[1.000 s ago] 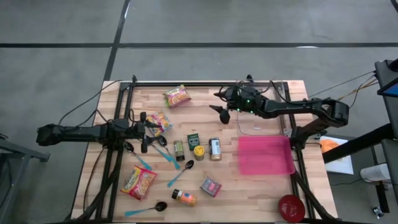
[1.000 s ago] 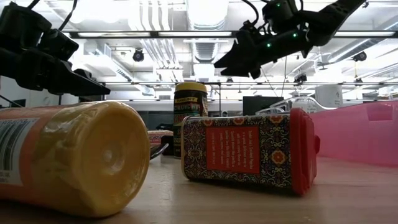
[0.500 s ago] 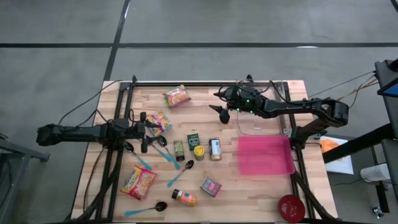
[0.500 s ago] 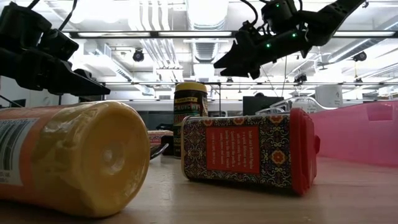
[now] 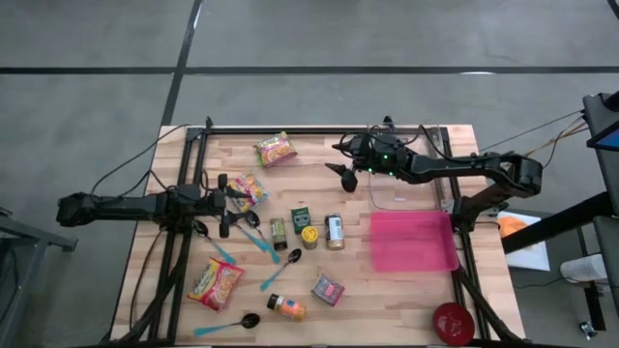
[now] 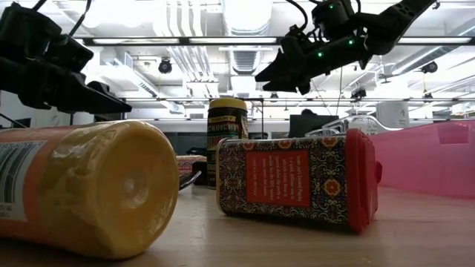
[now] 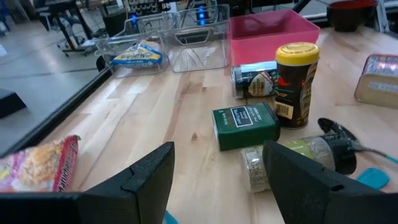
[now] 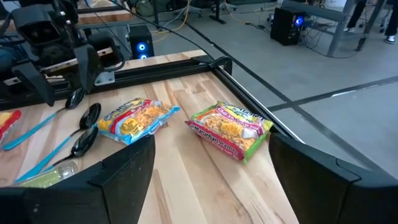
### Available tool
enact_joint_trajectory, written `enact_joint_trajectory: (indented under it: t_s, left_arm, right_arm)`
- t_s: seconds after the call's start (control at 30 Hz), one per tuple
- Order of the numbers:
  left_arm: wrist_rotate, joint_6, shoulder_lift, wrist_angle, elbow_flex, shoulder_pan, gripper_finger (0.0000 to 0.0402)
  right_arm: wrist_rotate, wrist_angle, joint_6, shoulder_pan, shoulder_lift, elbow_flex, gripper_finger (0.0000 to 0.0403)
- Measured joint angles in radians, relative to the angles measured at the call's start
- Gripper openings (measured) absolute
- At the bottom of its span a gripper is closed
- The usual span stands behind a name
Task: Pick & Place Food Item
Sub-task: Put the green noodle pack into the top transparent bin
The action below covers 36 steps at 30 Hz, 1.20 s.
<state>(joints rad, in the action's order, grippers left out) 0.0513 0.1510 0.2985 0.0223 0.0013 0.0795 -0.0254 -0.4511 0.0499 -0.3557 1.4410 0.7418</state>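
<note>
While both grippers' jaws are standing spread and empty, food packets (image 5: 275, 150) are lying unpicked, pink bin (image 5: 413, 242) waiting.

A wooden bench (image 5: 406, 290) is bordered by a black frame rail (image 5: 319, 130) along its far edge. A red bowl (image 5: 453, 322) is set at the near right corner. Five blue-handled spoons are laid flat on the left half: a first spoon (image 5: 259, 242) and a second spoon (image 5: 221, 253) near the left edge, a third spoon and a fourth spoon (image 5: 280, 271) toward the middle, and a fifth spoon (image 5: 224, 327) along the near edge.
</note>
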Motion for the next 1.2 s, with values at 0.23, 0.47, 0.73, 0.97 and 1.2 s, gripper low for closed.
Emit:
enact_joint_trajectory:
  t_s: [0.23,0.47,0.73,0.97,1.2]
  left_arm:
    - [0.000,-0.205,0.000,0.002,0.000,-0.001,0.0244]
    - [0.011,-0.690,0.000,0.065,0.000,0.000,0.0244]
    - [0.079,-0.700,0.025,-0.005,0.023,-0.016,0.0244]
    - [0.087,-0.418,0.072,-0.014,0.186,-0.013,0.0244]
    - [0.159,-0.367,0.249,-0.319,0.458,-0.012,0.0244]
  right_arm:
    - [0.000,0.000,0.001,0.000,0.000,0.000,0.0312]
    - [0.000,0.000,0.001,0.000,0.000,0.000,0.0312]
    - [0.000,0.000,0.000,0.000,0.000,0.000,0.0312]
    - [0.000,0.000,0.001,0.000,0.000,0.000,0.0312]
    - [0.000,0.000,0.000,0.000,0.000,0.000,0.0312]
